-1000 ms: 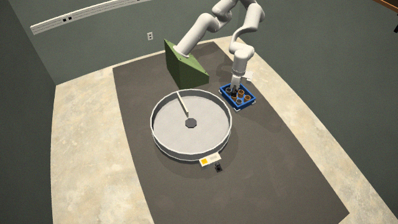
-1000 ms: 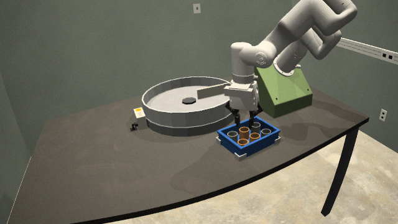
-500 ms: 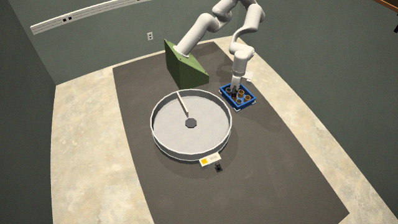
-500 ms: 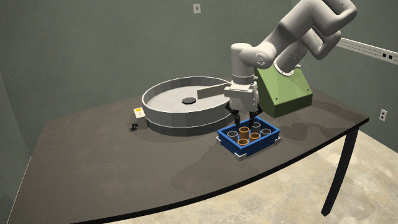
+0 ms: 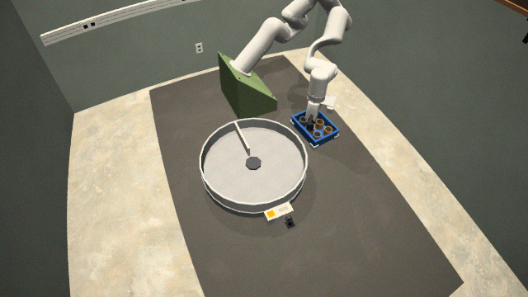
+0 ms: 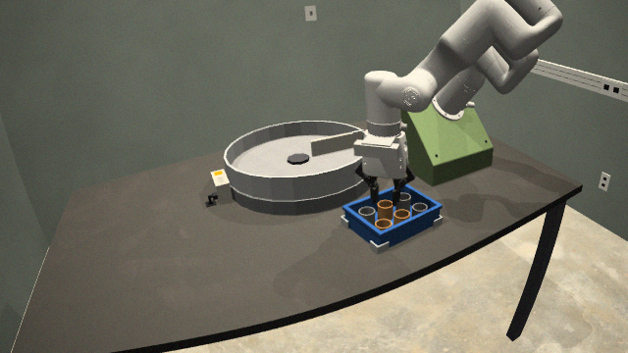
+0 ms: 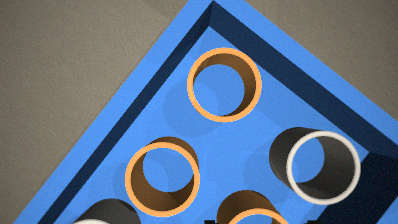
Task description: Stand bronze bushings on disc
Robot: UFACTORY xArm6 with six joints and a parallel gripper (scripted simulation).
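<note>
The blue crate [image 5: 302, 131] [image 6: 397, 235] [image 7: 325, 75] stands to the right of the turntable and holds upright bushings. In the wrist view I see bronze bushings [image 7: 224, 85] [image 7: 162, 176] and a third [image 7: 255, 215] at the bottom edge, plus steel ones [image 7: 322, 167] [image 7: 95, 215]. My gripper [image 6: 385, 196] [image 5: 310, 125] is open and hangs just above a bronze bushing [image 6: 385, 210] in the crate's middle, holding nothing. Other bronze bushings [image 6: 401, 214] [image 6: 383, 224] [image 5: 319, 122] [image 5: 327, 129] stand beside it. The turntable's grey disc [image 5: 231, 173] [image 6: 265, 159] bears only its dark hub [image 5: 253, 162] [image 6: 297, 158].
A raised rim surrounds the disc, and a pale bar [image 5: 242, 136] [image 6: 336, 142] runs from rim to hub. The green arm mount [image 5: 243, 88] [image 6: 446, 142] stands behind the crate. A yellow-marked control box [image 5: 278, 212] [image 6: 220, 177] and a small black part [image 5: 289, 223] [image 6: 212, 199] sit by the turntable.
</note>
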